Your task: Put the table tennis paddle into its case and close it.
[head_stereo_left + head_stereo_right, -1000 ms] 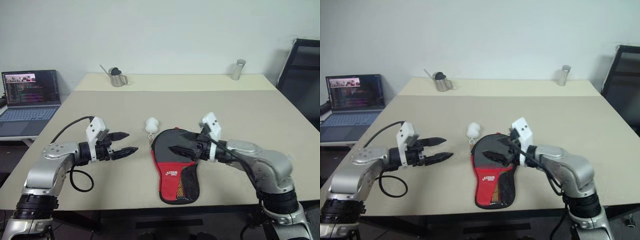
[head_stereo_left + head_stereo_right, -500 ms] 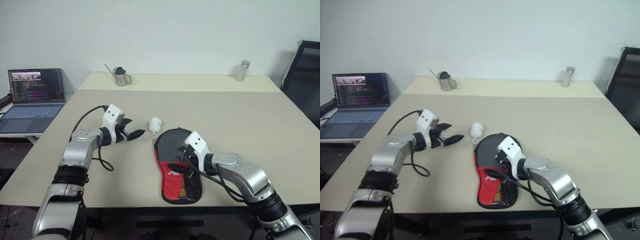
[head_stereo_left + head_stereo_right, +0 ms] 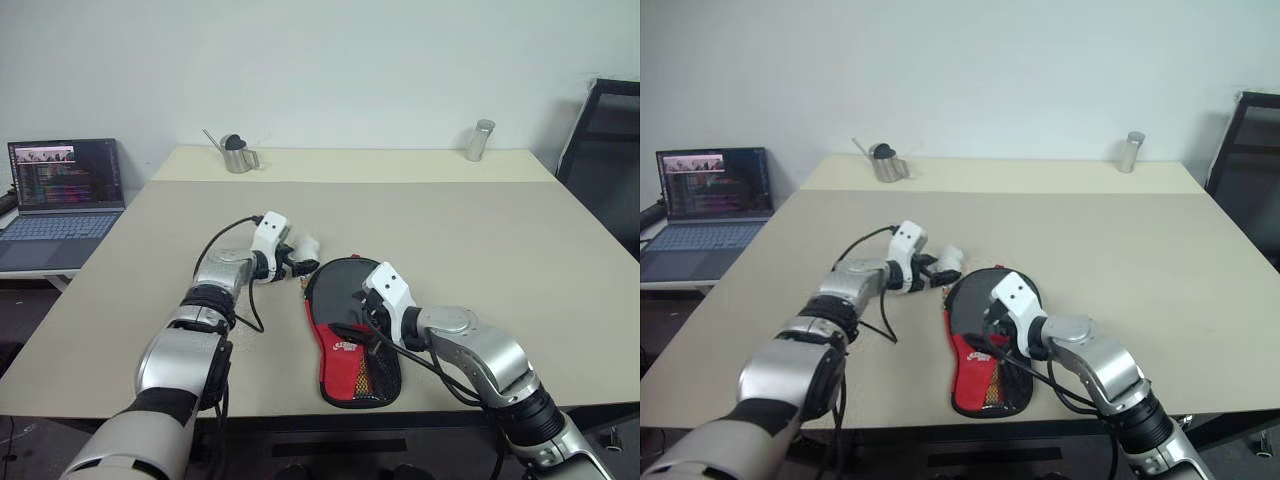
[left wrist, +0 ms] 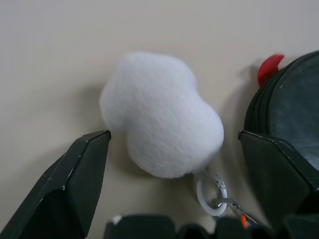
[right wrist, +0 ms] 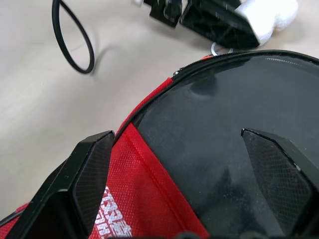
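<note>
Now left tool (image 4: 164, 174) wide open astride white plush charm (image 4: 162, 114); right tool (image 5: 187, 174) wide open above case (image 5: 224, 139), empty.

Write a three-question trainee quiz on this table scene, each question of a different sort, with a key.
1. True or false: the left pincer is open, with the white plush charm between its fingers.
2. Multiple choice: the right pincer hangs over which thing? A) the laptop B) the case C) the metal pitcher
3. Fill in: the white plush charm is joined to the case by a small white ____.

Key:
1. True; no finger presses on the charm yet.
2. B; its open fingers straddle the case's black and red parts.
3. Clip. It is a ring-shaped clasp seen in the left wrist view.
</note>
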Tool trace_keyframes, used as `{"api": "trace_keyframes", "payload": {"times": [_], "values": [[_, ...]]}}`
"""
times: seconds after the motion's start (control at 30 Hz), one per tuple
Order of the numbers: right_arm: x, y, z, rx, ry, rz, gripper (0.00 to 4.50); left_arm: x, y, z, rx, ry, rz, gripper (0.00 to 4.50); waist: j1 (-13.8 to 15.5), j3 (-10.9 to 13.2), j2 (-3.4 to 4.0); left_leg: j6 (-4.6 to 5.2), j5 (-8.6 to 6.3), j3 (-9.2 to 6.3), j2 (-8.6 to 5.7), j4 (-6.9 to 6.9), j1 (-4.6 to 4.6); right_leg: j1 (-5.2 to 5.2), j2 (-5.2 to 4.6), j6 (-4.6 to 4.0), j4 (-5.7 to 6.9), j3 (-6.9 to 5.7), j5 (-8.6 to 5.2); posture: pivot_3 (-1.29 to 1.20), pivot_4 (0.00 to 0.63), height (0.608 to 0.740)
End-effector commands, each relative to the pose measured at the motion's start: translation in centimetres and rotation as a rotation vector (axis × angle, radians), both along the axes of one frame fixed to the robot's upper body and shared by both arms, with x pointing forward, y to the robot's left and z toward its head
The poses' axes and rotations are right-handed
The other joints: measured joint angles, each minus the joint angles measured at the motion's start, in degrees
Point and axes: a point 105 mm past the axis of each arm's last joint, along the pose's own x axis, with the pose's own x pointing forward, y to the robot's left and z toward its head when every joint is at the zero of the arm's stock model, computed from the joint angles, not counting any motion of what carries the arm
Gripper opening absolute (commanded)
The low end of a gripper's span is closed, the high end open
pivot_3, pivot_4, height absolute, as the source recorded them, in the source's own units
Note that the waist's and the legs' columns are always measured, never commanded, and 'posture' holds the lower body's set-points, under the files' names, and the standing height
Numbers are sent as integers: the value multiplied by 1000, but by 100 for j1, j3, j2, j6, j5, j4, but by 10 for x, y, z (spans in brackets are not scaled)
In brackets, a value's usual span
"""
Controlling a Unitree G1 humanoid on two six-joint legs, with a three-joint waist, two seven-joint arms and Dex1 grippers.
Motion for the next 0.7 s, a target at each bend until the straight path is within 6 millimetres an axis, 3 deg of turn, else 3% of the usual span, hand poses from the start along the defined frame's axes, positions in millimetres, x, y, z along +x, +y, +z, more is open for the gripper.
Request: {"api": "trace_keyframes", "payload": {"times": [0.03, 0.23, 0.3, 0.6, 0.7], "values": [[0, 0, 15, 42, -51, -14, 4500, 7, -5, 13, 18, -45, 18, 4465, 0, 0, 0, 0, 0, 0, 0, 0, 0, 0, 0, 0, 0, 1, 0, 0, 150, 740], [-2, 0, 13, 46, -34, -27, 4500, 7, -9, 7, 11, -36, 38, 4465, 3, -1, -1, 0, 0, -1, -1, 2, 0, 1, -1, 0, 2, 1, 0, 0, 150, 740], [-2, 0, 13, 45, -34, -37, 4500, 7, -10, 6, 2, -33, 44, 4105, 3, -1, -1, 0, 0, -1, -1, 3, 1, 1, -1, 0, 3, 0, 0, 0, 150, 740], [9, 0, 27, 84, -67, -81, 4500, 5, -5, -2, -46, -12, 72, 1080, -1, -1, -1, 0, 0, 0, -1, 3, 1, 0, -2, 0, 5, 1, 0, 0, 150, 740], [14, 3, 24, 72, -51, -88, 4500, 4, 0, -3, -72, -9, 82, 140, -2, -2, -2, 0, 0, -1, -1, 3, 1, 1, -1, 0, 8, 0, 1, 0, 150, 740]]}}
